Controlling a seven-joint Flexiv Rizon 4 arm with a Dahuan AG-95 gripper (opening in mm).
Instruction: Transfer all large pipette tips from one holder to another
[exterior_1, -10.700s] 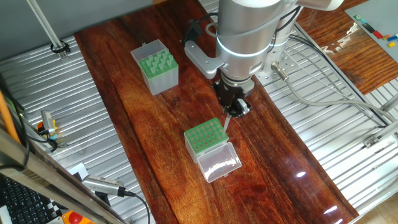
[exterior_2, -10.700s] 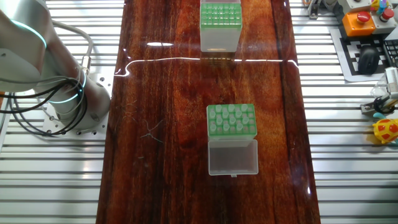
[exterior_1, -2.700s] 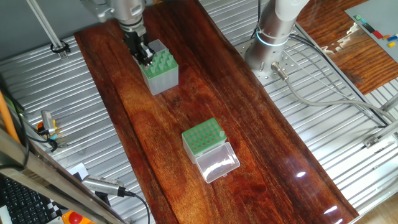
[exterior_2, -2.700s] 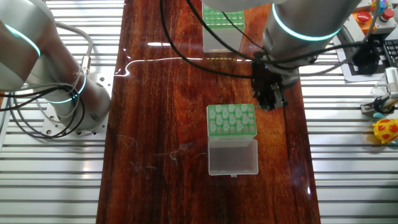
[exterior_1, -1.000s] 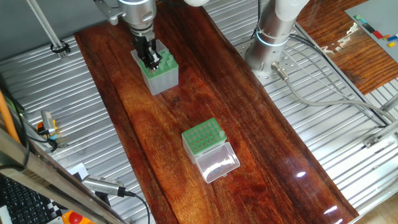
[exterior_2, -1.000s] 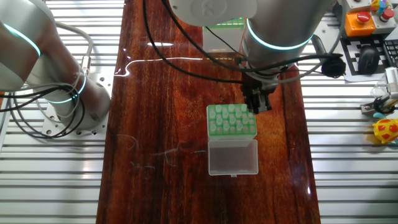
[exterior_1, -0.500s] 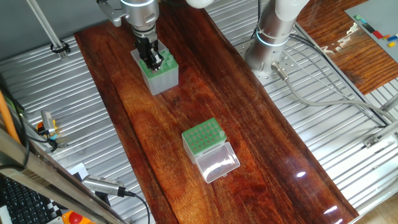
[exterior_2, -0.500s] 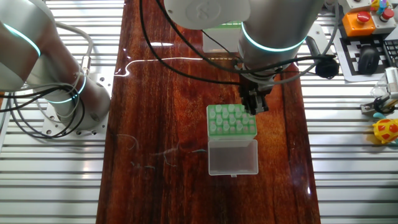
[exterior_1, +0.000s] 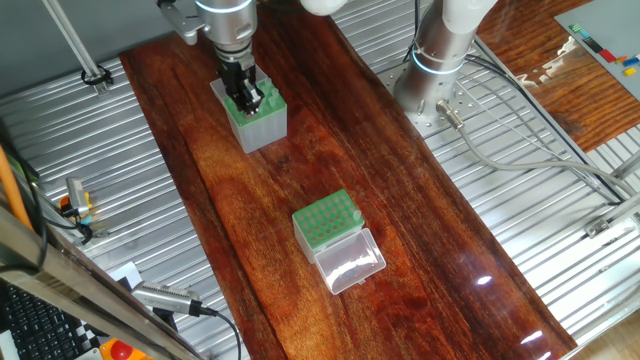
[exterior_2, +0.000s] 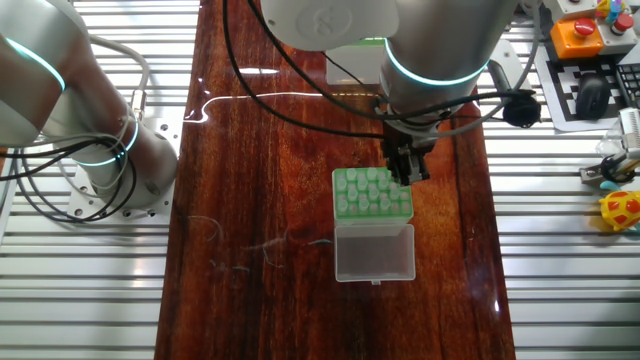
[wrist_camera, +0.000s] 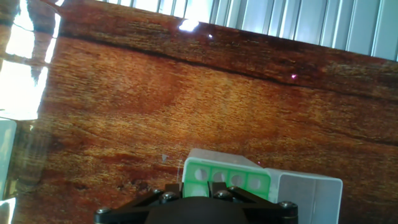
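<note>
Gripper (exterior_1: 247, 97) of ours hangs straight down over the taller grey-sided holder (exterior_1: 257, 118), its dark fingers low among the large pipette tips (exterior_1: 262, 97) standing in the green top plate; we cannot tell whether the fingers are spread or pressed on a tip, since our own hand camera shows only the black gripper body and the other fixed camera has the arm in front. Beneath the gripper runs the long dark wooden table (exterior_1: 400, 220), with ribbed metal surface to either side of it. Under the fingers, the holder's pale tips rise as a cluster above the plate. Well away from the gripper, further down the table, sits the shorter green-topped box (exterior_1: 328, 221) with its clear lid (exterior_1: 351, 261) swung open and lying flat on the wood. From the other fixed camera, the holder under the gripper shows pale round tip collars filling many of its holes. Our hand camera catches only a corner of the green plate (wrist_camera: 227, 178) with a row of four holes right below the gripper.
</note>
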